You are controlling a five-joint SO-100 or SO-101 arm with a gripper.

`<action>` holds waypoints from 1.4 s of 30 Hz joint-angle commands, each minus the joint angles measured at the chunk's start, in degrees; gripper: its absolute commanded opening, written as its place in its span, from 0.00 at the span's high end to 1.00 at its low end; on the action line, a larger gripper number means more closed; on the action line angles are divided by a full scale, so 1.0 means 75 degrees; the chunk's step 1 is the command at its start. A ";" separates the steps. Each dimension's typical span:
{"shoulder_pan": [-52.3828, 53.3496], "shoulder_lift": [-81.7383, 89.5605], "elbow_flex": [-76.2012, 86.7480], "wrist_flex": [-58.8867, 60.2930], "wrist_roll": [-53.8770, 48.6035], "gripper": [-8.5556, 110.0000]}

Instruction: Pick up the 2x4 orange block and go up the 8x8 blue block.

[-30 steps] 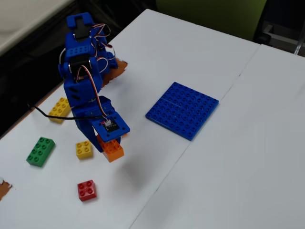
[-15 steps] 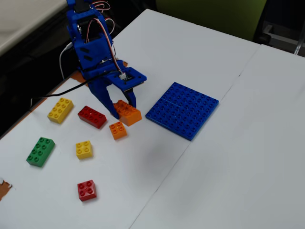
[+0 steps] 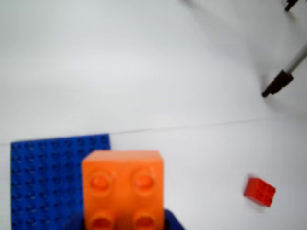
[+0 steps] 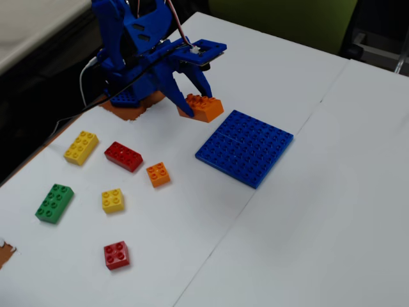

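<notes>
white tabletop [image 4: 307, 211] carries a large flat square blue studded plate [image 4: 245, 147]. blue hand [image 4: 192, 105] grips an oblong orange plastic brick [image 4: 203, 107], lifted just beside the plate's edge.

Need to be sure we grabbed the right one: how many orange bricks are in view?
2. The oblong orange plastic brick is held in the blue gripper, raised beside the flat blue studded plate; the small square orange brick lies on the table.
</notes>
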 commanded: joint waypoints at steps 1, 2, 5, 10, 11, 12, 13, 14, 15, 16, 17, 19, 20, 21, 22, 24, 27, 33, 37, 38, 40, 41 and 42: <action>-0.0375 0.0445 -0.0035 0.0270 0.0176 0.93; -0.0492 0.0457 -0.0035 0.0363 0.0234 0.93; -0.0797 0.0445 0.0070 0.0398 0.0504 0.93; -0.1242 0.0082 0.0082 0.0352 0.0902 0.93; -0.1324 -0.0012 0.0082 0.0316 0.1043 0.93; -0.1406 -0.0105 0.0082 0.0316 0.1125 0.93; -0.1477 -0.0199 0.0082 0.0316 0.1207 0.93; -0.1535 -0.0305 0.0082 0.0316 0.1277 0.93; -0.1582 -0.0422 0.0082 0.0293 0.1359 0.93; -0.1617 -0.0527 0.0082 0.0281 0.1383 0.93; -0.1641 -0.0633 0.0082 0.0258 0.1418 0.93; -0.1699 -0.0867 0.0082 0.0176 0.1512 0.93; -0.1723 -0.0996 0.0082 0.0152 0.1535 0.93; -0.1758 -0.1102 0.0082 0.0152 0.1559 0.93; -0.1781 -0.1184 0.0082 0.0141 0.1570 0.93; -0.1840 -0.1383 0.0094 0.0152 0.1594 0.93; -0.1969 -0.1699 0.0094 0.0117 0.1676 0.93; -0.2098 -0.2168 -0.0059 0.0023 0.1828 0.93; -0.2168 -0.2262 -0.0070 0.0082 0.1887 0.93; -0.2180 -0.2262 -0.0059 0.0094 0.1898 0.93; -0.2191 -0.2262 -0.0070 0.0141 0.1922 0.93; -0.2203 -0.2238 -0.0070 0.0176 0.1934 0.93; -0.2203 -0.2203 -0.0070 0.0211 0.1934 0.93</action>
